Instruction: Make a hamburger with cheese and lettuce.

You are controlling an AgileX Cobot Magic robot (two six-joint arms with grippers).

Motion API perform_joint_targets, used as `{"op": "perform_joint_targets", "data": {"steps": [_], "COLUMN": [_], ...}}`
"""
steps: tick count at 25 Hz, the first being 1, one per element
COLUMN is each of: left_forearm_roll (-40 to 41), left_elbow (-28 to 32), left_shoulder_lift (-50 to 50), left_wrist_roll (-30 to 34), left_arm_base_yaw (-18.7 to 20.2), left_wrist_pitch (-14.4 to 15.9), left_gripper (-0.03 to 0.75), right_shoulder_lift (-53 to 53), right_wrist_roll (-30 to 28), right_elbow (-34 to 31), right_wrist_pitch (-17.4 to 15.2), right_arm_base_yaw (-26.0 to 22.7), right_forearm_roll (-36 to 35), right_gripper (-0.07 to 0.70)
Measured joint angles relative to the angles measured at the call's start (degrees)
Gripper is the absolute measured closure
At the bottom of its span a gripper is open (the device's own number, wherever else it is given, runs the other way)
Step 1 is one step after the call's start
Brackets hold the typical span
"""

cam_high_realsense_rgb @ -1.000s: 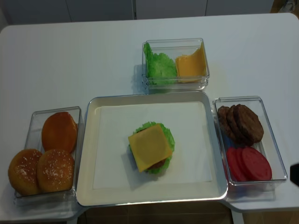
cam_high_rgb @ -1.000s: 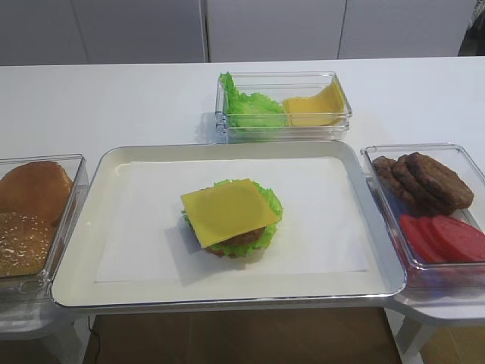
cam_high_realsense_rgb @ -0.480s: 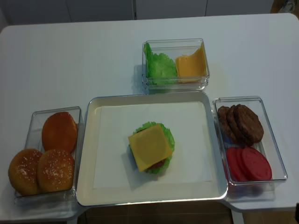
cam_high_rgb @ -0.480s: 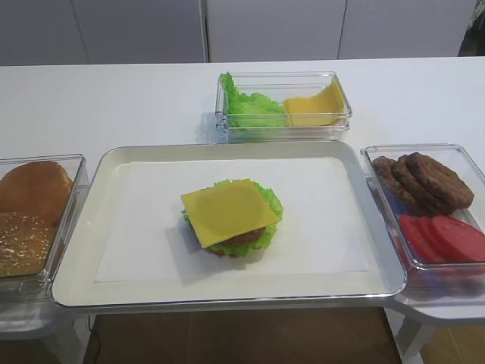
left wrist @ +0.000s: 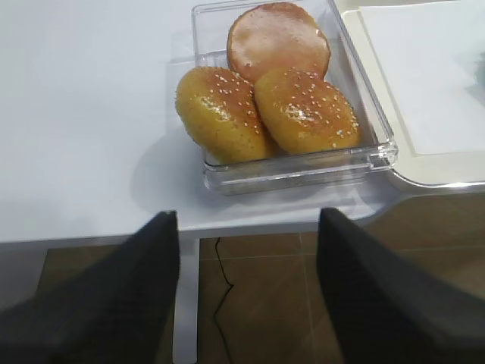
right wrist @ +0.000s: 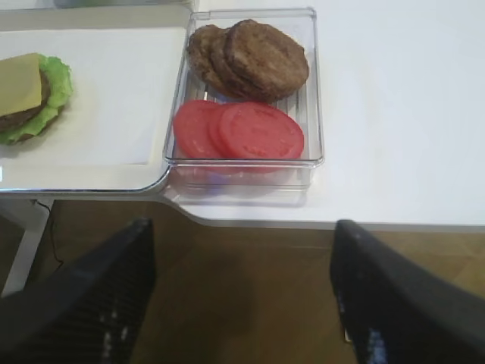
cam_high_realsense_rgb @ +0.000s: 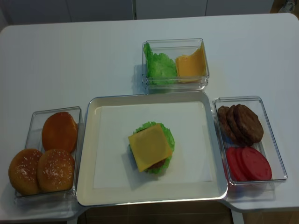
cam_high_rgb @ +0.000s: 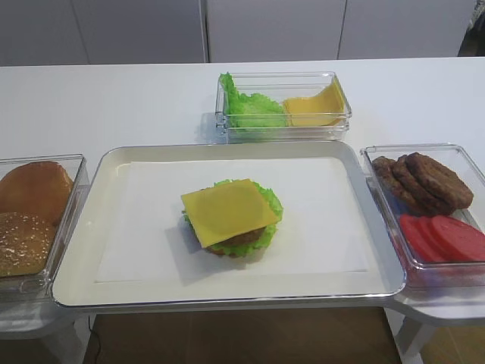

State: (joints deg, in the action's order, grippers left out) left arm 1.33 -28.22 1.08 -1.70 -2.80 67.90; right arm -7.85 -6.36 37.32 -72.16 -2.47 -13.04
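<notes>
The hamburger [cam_high_rgb: 231, 221] sits in the middle of the paper-lined tray [cam_high_rgb: 227, 297]. Its top layer is the square yellow cheese [cam_high_rgb: 229, 210], lying over a brown patty [cam_high_rgb: 244, 238] and the ruffled green lettuce [cam_high_rgb: 270, 203]. The right wrist view catches the hamburger [right wrist: 26, 98] at its left edge. My right gripper [right wrist: 242, 296] is open and holds nothing, hanging over the floor in front of the table's edge. My left gripper [left wrist: 246, 292] is open too, over the floor before the bun box. Neither gripper appears in the high views.
A clear box [cam_high_rgb: 341, 121] at the back holds spare lettuce leaves and cheese. On the right, a box [right wrist: 314, 91] holds brown patties and red tomato slices. On the left, a box [left wrist: 371, 155] holds three buns.
The right gripper's dark tip at the lower right edge of the realsense view has slid down and out of that view. The hamburger and boxes have not moved.
</notes>
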Motion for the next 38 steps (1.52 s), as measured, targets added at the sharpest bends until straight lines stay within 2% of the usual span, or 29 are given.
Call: {"op": "perform_joint_targets", "data": {"steps": [6, 12, 15, 22, 38], "left_forearm_roll": [0.00, 0.00, 0.00, 0.00, 0.00], "left_elbow": [0.00, 0.00, 0.00, 0.00, 0.00], "left_shoulder_lift": [0.00, 0.00, 0.00, 0.00, 0.00], "left_wrist_roll": [0.00, 0.00, 0.00, 0.00, 0.00], "left_arm_base_yaw": [0.00, 0.00, 0.00, 0.00, 0.00], "left_wrist_pitch": [0.00, 0.00, 0.00, 0.00, 0.00], "left_gripper": [0.283, 0.283, 0.283, 0.283, 0.283], "right_shoulder_lift": [4.87, 7.25, 7.71, 8.35, 8.35], "right_wrist_roll": [-1.08, -1.61, -0.73, 3.90, 5.56], "right_elbow": [-4.36, -8.19, -8.79, -9.60, -9.83], "right_wrist_pitch": [1.04, 5.75, 6.51, 7.02, 7.02], "right_arm_base_yaw": [0.00, 0.00, 0.00, 0.00, 0.00], "right_forearm_roll": [1.01, 3.73, 5.35, 10.99, 11.46], "right_gripper": [0.070, 0.070, 0.070, 0.070, 0.070]}}
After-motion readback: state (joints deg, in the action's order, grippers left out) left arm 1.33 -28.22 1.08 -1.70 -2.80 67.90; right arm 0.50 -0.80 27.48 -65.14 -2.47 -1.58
